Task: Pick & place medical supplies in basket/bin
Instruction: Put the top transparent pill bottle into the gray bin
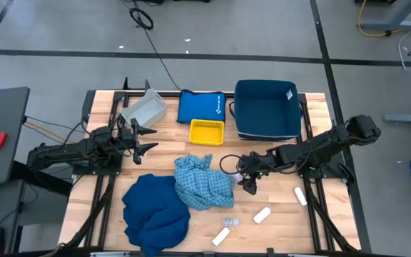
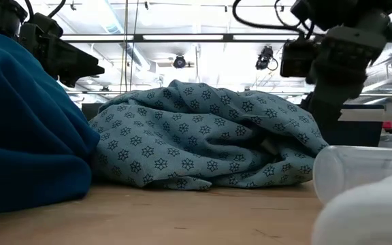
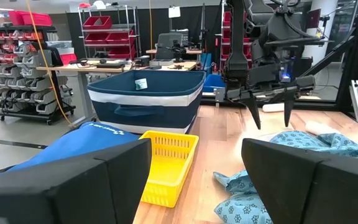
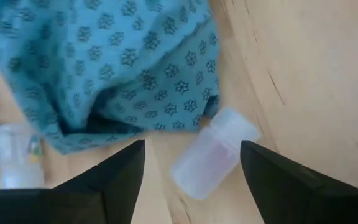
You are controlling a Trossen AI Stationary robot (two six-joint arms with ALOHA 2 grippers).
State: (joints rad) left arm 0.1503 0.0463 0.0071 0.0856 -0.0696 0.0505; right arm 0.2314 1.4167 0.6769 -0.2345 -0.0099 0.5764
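While the right hand point(image 4: 191, 165) hangs wide open over the surface point(image 1: 277, 200), one clear vial point(image 4: 213, 152) lies on its side directly between the fingers, just beside the patterned cloth point(image 4: 104, 62). Advice: descend straight, close across the vial's width, avoid snagging the cloth. Left hand point(image 1: 143, 138): open, waiting, well apart.

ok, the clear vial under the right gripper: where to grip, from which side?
Take the clear vial across its round body, coming straight down. It lies on its side on the table, just off the patterned cloth. The right gripper is open above it, fingers either side.
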